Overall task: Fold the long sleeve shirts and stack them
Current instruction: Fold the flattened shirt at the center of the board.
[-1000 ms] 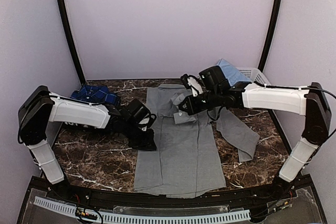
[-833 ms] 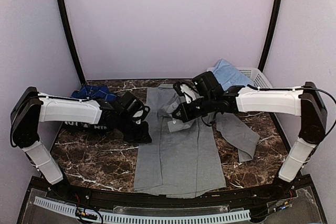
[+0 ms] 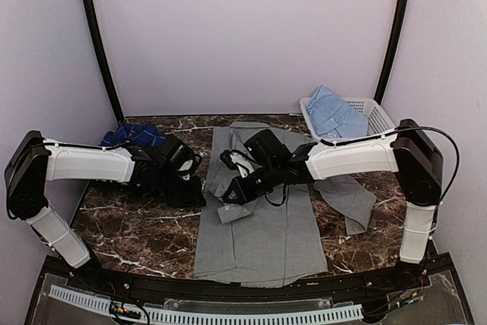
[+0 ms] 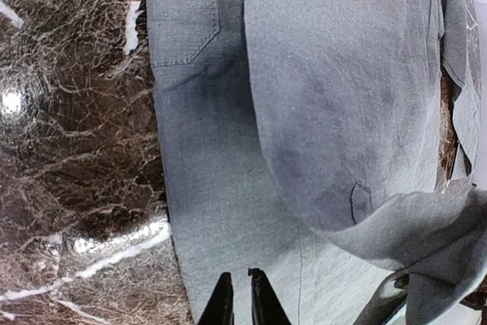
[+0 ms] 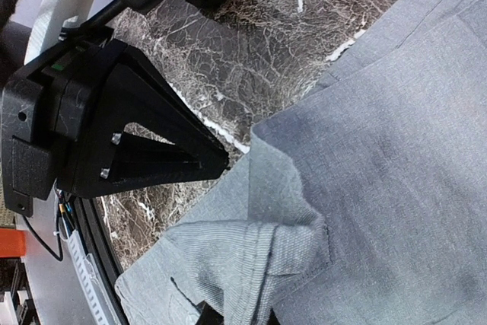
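The plain grey shirt point(image 3: 262, 230) lies flat at the table's middle, collar at the far end. My right gripper point(image 3: 233, 192) is shut on one sleeve's cuff point(image 3: 227, 210) and holds it over the shirt's left side; the wrist view shows the cuff point(image 5: 236, 264) bunched between my fingers. My left gripper point(image 3: 196, 192) sits low at the shirt's left edge, jaws shut and empty point(image 4: 237, 298) over the grey cloth point(image 4: 319, 97). The navy plaid shirt point(image 3: 134, 135) lies at the back left. The light blue shirt point(image 3: 333, 110) is in the basket.
The white lattice basket point(image 3: 378, 116) stands at the back right. The grey shirt's other sleeve point(image 3: 346, 197) trails out to the right on the dark marble tabletop point(image 3: 129, 222). The left gripper's black body point(image 5: 114, 142) is close to my right fingers.
My right gripper has carried the sleeve cuff leftward across the shirt, from its right side to its left side. My left gripper has drawn back a little to the left.
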{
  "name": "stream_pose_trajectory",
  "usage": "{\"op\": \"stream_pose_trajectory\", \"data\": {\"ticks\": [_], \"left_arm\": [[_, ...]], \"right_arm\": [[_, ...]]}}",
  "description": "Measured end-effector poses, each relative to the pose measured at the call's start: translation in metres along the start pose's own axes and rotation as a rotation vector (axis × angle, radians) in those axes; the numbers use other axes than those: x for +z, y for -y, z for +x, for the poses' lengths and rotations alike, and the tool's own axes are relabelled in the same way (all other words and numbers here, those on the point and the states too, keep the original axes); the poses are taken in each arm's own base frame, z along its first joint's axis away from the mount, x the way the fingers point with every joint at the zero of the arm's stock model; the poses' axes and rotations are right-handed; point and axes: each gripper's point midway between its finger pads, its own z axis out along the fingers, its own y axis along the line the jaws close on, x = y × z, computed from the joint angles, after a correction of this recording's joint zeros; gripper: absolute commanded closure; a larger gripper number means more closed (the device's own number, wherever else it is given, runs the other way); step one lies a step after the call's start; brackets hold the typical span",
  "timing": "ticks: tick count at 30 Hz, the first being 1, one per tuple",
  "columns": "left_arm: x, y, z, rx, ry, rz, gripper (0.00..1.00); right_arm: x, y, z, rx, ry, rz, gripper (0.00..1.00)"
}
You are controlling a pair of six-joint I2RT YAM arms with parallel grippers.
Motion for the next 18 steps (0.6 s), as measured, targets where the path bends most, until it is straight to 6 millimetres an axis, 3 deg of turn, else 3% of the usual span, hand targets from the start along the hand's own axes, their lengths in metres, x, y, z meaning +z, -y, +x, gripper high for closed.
{"op": "stream_pose_trajectory", "data": {"ticks": [4, 7, 9, 13, 18], "left_arm": [[0.000, 0.000, 0.000, 0.000, 0.000, 0.001, 0.91], [0.000, -0.001, 0.000, -0.002, 0.000, -0.001, 0.91], [0.001, -0.002, 0.000, -0.002, 0.000, -0.001, 0.91], [0.002, -0.006, 0.004, -0.004, -0.004, -0.011, 0.91], [0.000, -0.014, 0.006, -0.010, 0.001, -0.036, 0.90]], "right_arm": [[0.006, -0.006, 0.005, -0.007, -0.018, -0.016, 1.00], [0.012, -0.010, 0.011, -0.011, -0.038, -0.025, 0.92], [0.015, -0.010, 0.015, -0.014, -0.051, -0.027, 0.86], [0.017, -0.008, 0.023, -0.026, -0.078, -0.024, 0.64], [0.017, -0.007, 0.028, -0.036, -0.101, -0.025, 0.51]]}}
